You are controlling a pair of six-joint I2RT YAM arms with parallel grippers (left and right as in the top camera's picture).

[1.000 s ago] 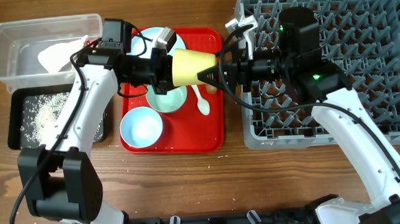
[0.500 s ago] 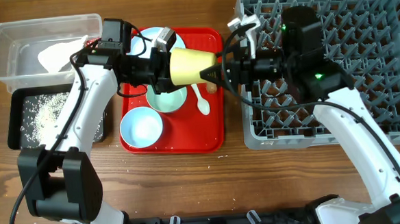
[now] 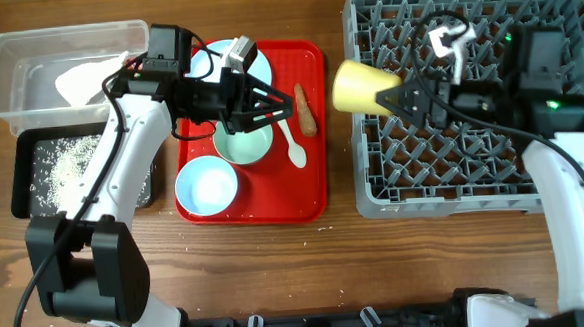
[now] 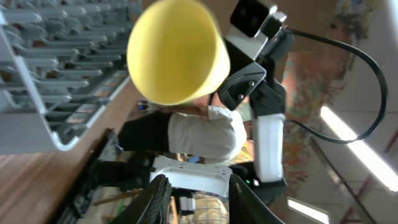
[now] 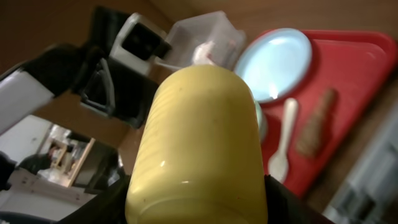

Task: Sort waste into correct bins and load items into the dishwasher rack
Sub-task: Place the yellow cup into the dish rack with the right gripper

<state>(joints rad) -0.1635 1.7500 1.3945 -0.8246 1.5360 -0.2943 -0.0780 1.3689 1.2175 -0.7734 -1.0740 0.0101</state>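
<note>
Overhead, we see the right gripper closed around the base of the small yellow cup. The cup hangs on its side, mouth to the left, over the left edge of the dishwasher rack, and is not yet set down among the pegs. The left gripper hovers over the red tray with its jaws partly apart. The left wrist view shows nothing between them.

We judge the task to be about halfway. On the waste side, crumpled white paper lies in the clear tub at far left. Rice grains lie in the black tray on its near side. The brown food stick lies unsorted on the red tray, and we cannot find the wrapper or the small lump.

On the dish side, nothing rests in the rack as far as we can see. The pale blue plate, pale green bowl, light blue bowl and white spoon all wait on the red tray. After the cup, four items and the stick are left.
</note>
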